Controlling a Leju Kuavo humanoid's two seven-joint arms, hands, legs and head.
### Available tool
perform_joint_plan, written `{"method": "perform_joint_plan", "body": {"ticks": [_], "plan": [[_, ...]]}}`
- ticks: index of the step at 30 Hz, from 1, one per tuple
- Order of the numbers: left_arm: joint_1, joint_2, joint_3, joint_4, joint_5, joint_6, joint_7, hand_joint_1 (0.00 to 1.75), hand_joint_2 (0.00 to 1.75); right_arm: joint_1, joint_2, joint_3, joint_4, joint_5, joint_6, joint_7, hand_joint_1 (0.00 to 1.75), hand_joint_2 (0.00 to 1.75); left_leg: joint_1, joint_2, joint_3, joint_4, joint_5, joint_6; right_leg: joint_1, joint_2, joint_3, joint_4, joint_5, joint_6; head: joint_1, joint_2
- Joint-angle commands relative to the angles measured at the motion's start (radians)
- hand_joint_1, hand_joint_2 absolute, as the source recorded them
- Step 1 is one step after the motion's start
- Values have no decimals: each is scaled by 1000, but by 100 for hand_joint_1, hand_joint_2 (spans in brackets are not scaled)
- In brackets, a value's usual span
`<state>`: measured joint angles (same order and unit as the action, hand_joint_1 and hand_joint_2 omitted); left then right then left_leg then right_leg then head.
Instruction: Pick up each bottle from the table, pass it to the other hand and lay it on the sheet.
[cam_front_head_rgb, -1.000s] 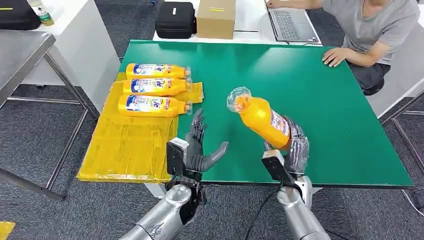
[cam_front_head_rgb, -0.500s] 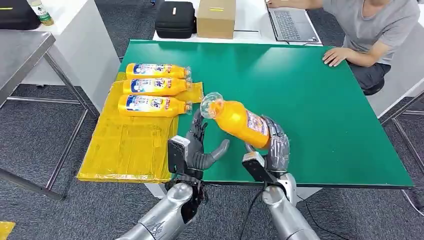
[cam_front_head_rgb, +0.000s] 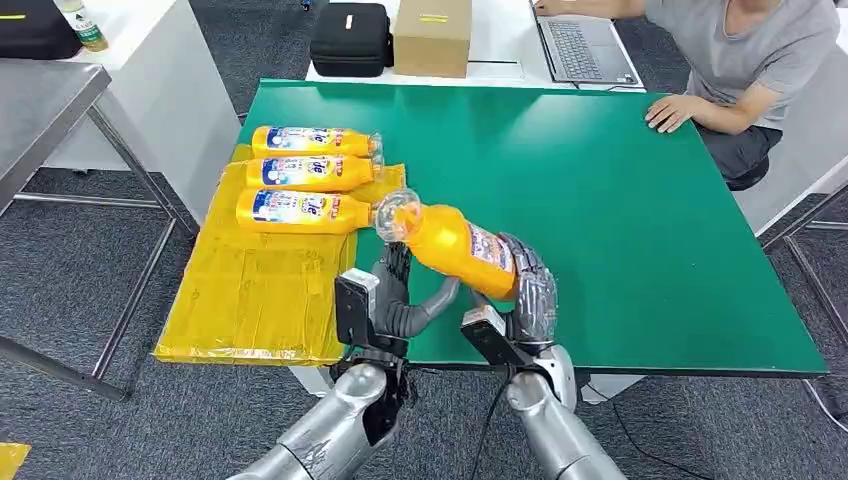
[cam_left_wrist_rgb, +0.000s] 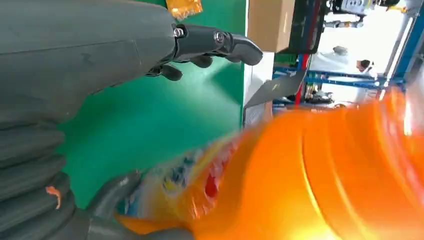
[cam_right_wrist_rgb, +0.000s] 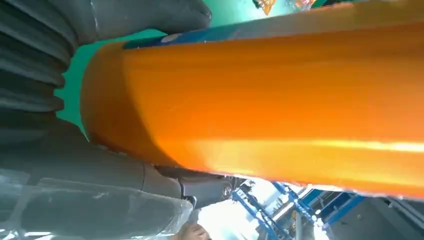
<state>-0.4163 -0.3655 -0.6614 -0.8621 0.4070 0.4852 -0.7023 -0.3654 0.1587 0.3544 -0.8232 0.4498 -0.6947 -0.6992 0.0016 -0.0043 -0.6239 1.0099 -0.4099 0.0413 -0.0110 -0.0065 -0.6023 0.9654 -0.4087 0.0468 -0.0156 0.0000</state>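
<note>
Held bottle (cam_front_head_rgb: 455, 245) moved left, cap near sheet's bottles (cam_front_head_rgb: 305, 170).

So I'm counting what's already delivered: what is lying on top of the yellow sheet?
Three orange bottles lie side by side on the yellow sheet, at its far end. A fourth bottle is held above the table by the right robot hand. Nothing else covers the sheet.

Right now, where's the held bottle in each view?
Head: bottle centre, tilted, gripped by right hand.
Left wrist: blurred orange mass beyond left hand.
Right wrist: orange body across the picture.
Shared landmark: green table.
</note>
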Motion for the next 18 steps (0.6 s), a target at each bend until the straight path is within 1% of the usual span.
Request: {"method": "perform_joint_plan", "body": {"ticks": [1, 4, 6, 7, 8, 9, 10, 11, 12, 14, 16, 17, 18], "plan": [[-37, 16, -74, 25, 10, -31, 4, 0, 175, -68, 20, 8, 95, 12, -3, 1, 175, 175, 0, 2, 5, 0, -2, -2, 0, 2, 4, 0, -2, -2, 0, 0], [-27, 16, -82, 12, -7, -46, 4, 0, 175, -75, 18, 3, 98, 11, -3, 1, 175, 175, 0, 1, 2, -1, -1, -1, 0, 1, 2, 0, -1, -1, 0, 0], [-20, 16, -83, 4, -12, -56, 4, 0, 175, -77, 18, 0, 101, 14, -3, 1, 175, 175, 0, 2, 6, -1, -2, -2, 0, 2, 5, 0, -2, -2, 0, 0], [-20, 16, -83, 4, -12, -56, 4, 0, 175, -77, 18, 0, 101, 14, -3, 1, 175, 175, 0, 2, 4, -1, -2, -1, 0, 2, 3, 0, -1, -1, 0, 0], [-20, 16, -83, 4, -12, -56, 4, 0, 175, -77, 18, 0, 101, 14, -3, 1, 175, 175, 0, 2, 6, -1, -2, -2, 0, 2, 5, 0, -2, -2, 0, 0], [-20, 16, -83, 4, -12, -56, 4, 0, 175, -77, 18, 0, 101, 14, -3, 1, 175, 175, 0, 2, 3, -1, -1, -1, 0, 2, 3, 0, -1, -1, 0, 0], [-20, 16, -83, 4, -12, -56, 4, 0, 175, -77, 18, 0, 101, 14, -3, 1, 175, 175, 0, 2, 6, -1, -2, -2, 0, 2, 4, 0, -2, -2, 0, 0], [-20, 16, -83, 4, -12, -56, 4, 0, 175, -77, 18, 0, 101, 14, -3, 1, 175, 175, 0, 1, 3, -1, -1, -1, 0, 2, 3, 0, -1, -1, 0, 0], [-20, 16, -83, 4, -12, -56, 4, 0, 175, -77, 18, 0, 101, 14, -3, 1, 175, 175, 0, 2, 6, -1, -2, -2, 0, 2, 5, 0, -2, -2, 0, 0], [-14, 16, -73, -5, -32, -72, 4, 0, 175, -73, 27, -32, 99, 76, -3, 1, 175, 175, 0, 1, 3, 0, -1, -1, 0, 1, 2, 0, -1, -1, 0, 0], [-13, 16, -73, -18, -50, -57, 4, 0, 175, -73, 39, -56, 107, 149, -3, 1, 175, 175, 0, 2, 7, -1, -3, -2, 0, 2, 6, 0, -2, -2, 0, 0], [-15, 16, -68, -22, -50, -51, 4, 0, 175, -76, 42, -52, 116, 157, -3, 1, 175, 175, 0, 2, 4, -1, -1, -2, 0, 2, 3, 0, -1, -1, 0, 0], [-15, 16, -60, -32, -67, -32, 4, 0, 175, -76, 51, -49, 124, 153, -3, 1, 175, 175, 0, 2, 6, -1, -2, -2, 0, 2, 4, 0, -2, -2, 0, 0]]}}
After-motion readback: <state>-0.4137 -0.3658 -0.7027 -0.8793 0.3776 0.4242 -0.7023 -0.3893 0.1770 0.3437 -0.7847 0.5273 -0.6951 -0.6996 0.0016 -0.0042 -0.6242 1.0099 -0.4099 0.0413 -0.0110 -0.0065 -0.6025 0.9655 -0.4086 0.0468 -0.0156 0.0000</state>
